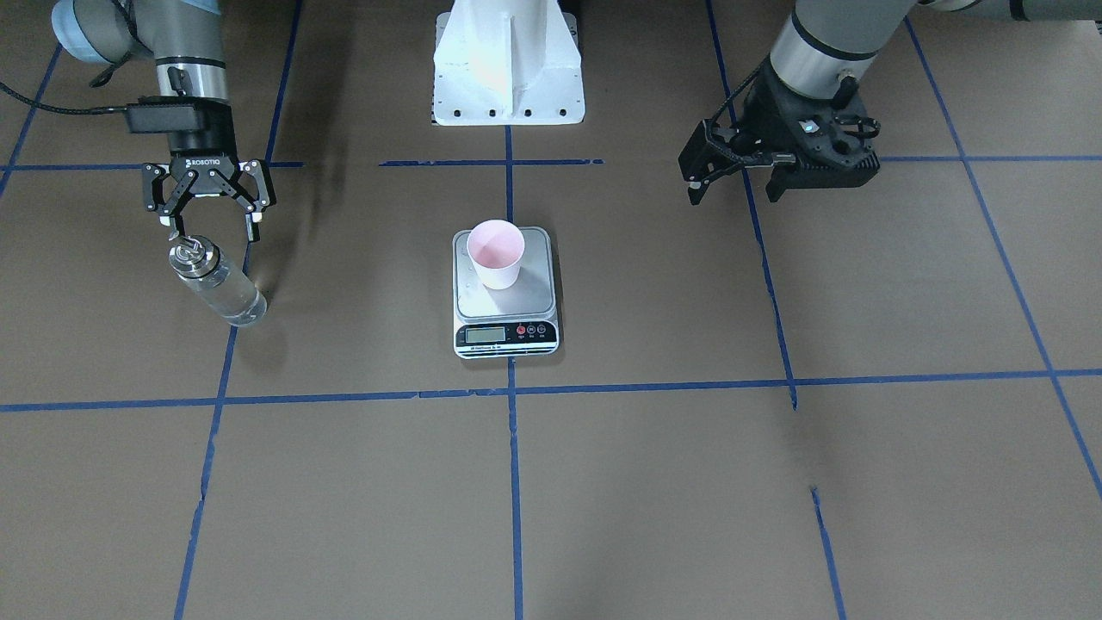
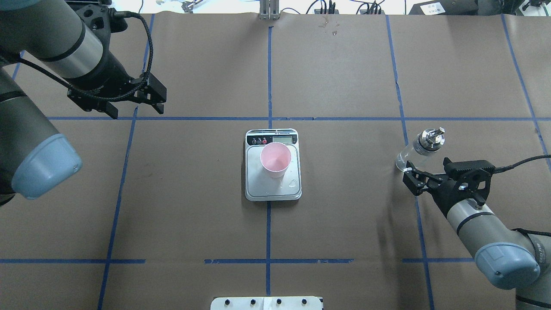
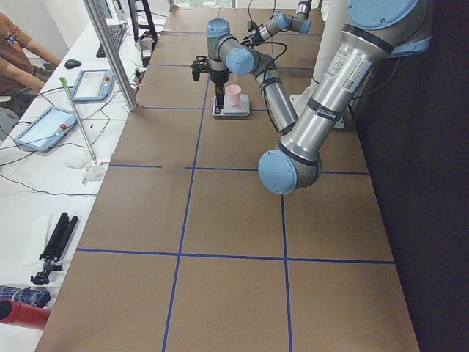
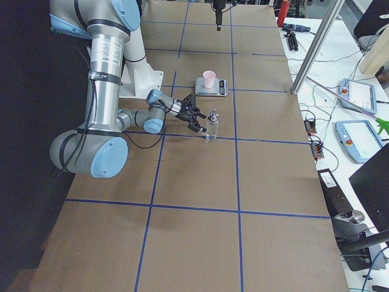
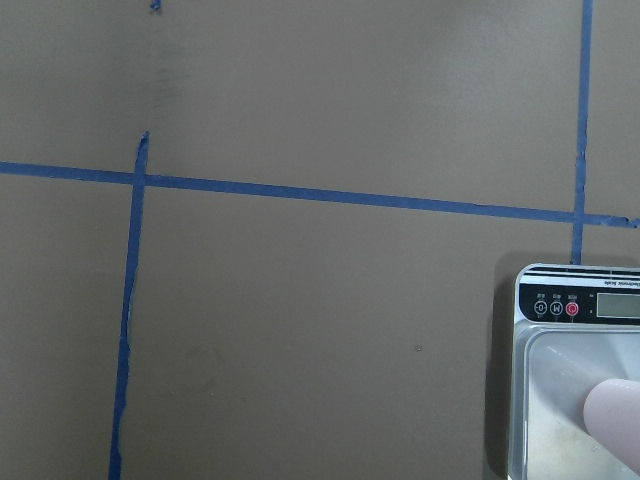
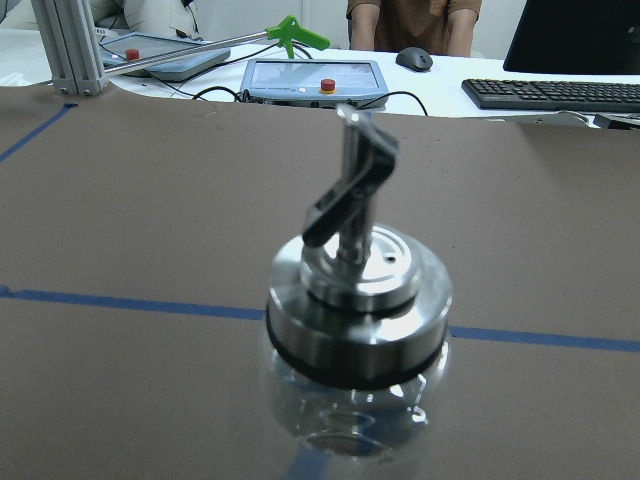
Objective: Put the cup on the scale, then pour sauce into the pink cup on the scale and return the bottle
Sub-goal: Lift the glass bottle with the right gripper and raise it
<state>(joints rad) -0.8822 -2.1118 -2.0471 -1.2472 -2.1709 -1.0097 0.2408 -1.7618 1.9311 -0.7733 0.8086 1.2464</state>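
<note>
Bottle side: right tool is hanging wide open just beside the upright clear glass bottle with silver spout cap, gripping nothing.
The pale pink paper cup is sitting on the steel digital scale in the middle of the table, likely so pours get weighed. The left tool is idling wide, well apart. Only the overhead view is showing droplets on the platform.

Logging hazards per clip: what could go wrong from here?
1. The open right gripper sits close to the clear glass bottle with the silver spout cap; a careless move could tip it.
2. Droplets lie on the silver steel scale beside the pale pink paper cup, possibly skewing its reading.
</note>
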